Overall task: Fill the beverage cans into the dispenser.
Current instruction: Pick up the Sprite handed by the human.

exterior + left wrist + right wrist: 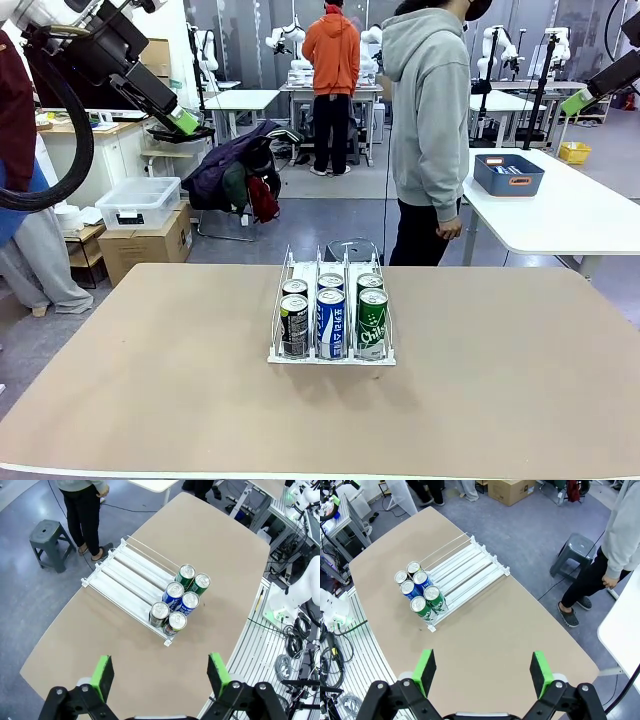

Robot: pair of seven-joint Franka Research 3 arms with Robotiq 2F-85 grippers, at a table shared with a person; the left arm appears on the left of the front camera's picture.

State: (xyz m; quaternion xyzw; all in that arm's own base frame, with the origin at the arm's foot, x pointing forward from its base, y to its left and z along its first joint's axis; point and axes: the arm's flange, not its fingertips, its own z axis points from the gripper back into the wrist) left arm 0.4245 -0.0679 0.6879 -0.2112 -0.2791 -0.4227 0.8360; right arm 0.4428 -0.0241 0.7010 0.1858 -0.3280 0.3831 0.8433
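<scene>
I log six cans [173,591] in dispenser [127,572], mid-frame, well below left claw [161,669] and right claw [483,666], both released; labels unreadable.

No text can be read with certainty. Vertical white lettering is seen on the blue-and-white can [331,323] at the front of the dispenser [330,361], pale lettering on the black can [294,326] and white script on the green can [372,323] — all too small to be made out. A pale label on the blue bin [508,175] is likewise illegible.
</scene>
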